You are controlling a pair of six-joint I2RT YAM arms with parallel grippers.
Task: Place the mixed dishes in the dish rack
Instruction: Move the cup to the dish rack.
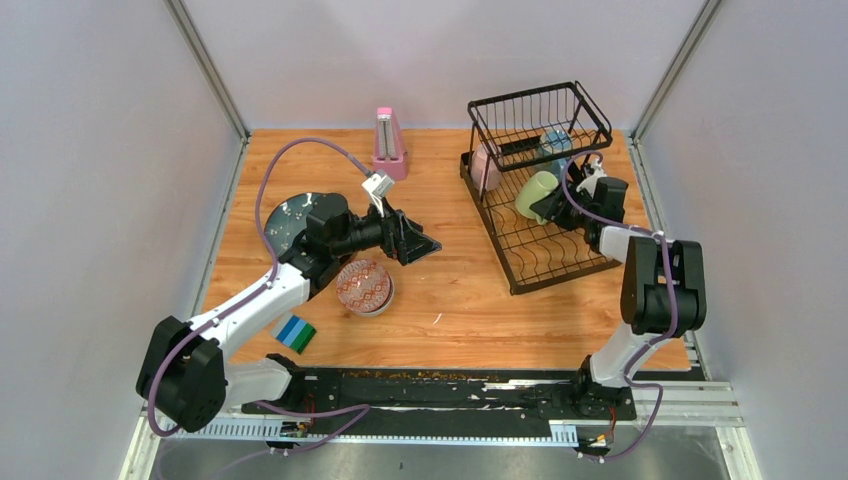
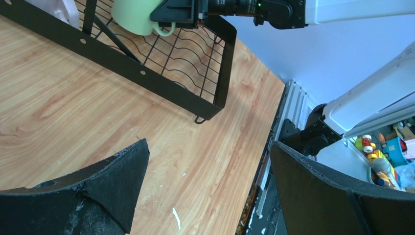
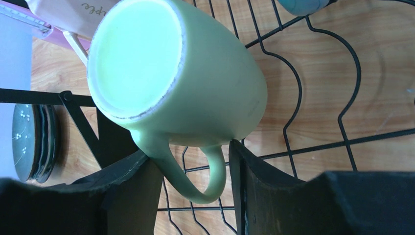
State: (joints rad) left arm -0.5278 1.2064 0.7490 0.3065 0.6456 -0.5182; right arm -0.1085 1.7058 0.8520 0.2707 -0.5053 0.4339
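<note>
The black wire dish rack stands at the back right. My right gripper reaches into it, part open around the handle of a pale green mug. The mug is tilted, base toward the wrist camera, above the rack's wavy wires. A pink-white mug sits in the rack, and a blue-patterned piece lies in the basket end. My left gripper hovers open and empty over bare table. A red-patterned bowl sits just below it. Blue-grey plates are stacked at the left, partly hidden by the left arm.
A pink metronome stands at the back centre. A blue-green striped block lies near the left arm's base. White walls close in the table on three sides.
</note>
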